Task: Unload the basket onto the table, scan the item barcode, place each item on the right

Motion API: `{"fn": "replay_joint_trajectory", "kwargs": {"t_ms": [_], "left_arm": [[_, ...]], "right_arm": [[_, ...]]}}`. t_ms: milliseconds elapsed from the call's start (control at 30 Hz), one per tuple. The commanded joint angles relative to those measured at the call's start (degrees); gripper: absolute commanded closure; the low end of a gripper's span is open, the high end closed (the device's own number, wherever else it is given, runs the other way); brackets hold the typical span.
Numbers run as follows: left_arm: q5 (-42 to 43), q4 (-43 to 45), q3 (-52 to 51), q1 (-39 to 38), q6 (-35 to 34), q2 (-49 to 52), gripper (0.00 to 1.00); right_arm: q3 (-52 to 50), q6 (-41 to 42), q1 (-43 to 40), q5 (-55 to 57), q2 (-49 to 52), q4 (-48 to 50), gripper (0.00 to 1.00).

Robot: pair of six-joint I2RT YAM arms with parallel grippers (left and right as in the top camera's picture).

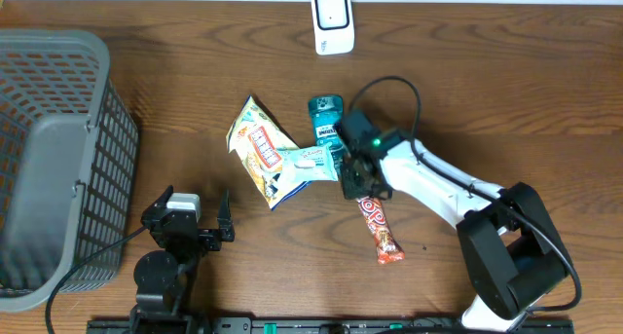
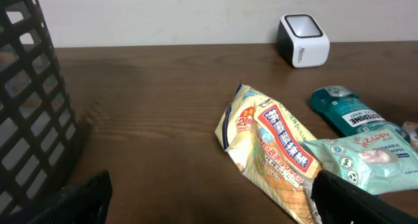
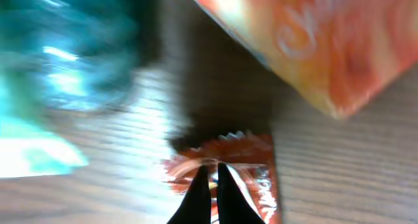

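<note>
Right wrist: right claw noted shut empty just above the crimped end of the candy bar, left claw spread wide; pickup judged still to come, opening and a grasp of the bar required next.

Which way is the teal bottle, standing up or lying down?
Lying down: the bottle lies flat on the table, label facing up.

Wide bare lane of worktop between the grey basket and the snack bag. Centre is crowded: snack bag, wipes pack, teal bottle and candy bar sit close, with the wipes overlapping the bag. An open strip runs between bottle and scanner. The right arm lies across the front-right approach. Far right of the worktop is bare.
</note>
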Motion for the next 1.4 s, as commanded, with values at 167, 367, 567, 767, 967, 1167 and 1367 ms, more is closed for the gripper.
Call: {"fn": "replay_joint_trajectory", "kwargs": {"t_ms": [167,367,567,767,967,1167,1367], "left_arm": [[0.5,-1.7,-0.8,0.2,-0.3,0.0,0.02],[0.5,-1.7,-0.8,0.2,-0.3,0.0,0.02],[0.5,-1.7,-0.8,0.2,-0.3,0.0,0.02],[0.5,-1.7,-0.8,0.2,-0.3,0.0,0.02],[0.5,-1.7,-0.8,0.2,-0.3,0.0,0.02],[0.5,-1.7,-0.8,0.2,-0.3,0.0,0.02],[0.5,-1.7,-0.8,0.2,-0.3,0.0,0.02]], "right_arm": [[12.7,-3.7,0.2,-2.4,-1.9,-15.4,0.93],[10.6,-1.4,4.1,2.3,-2.3,-24.0,0.49],[6.5,3.3,10.2,8.6,-2.3,-23.9,0.41],[-3.0,9.7,13.6,16.7,-2.3,-16.9,0.30],[-8.6,12.2,12.0,15.6,-2.3,-11.0,0.58],[-12.7,12.0,12.1,13.7,-2.3,-5.8,0.90],[-11.3,6.0,11.0,3.4,-2.6,-3.1,0.99]]}}
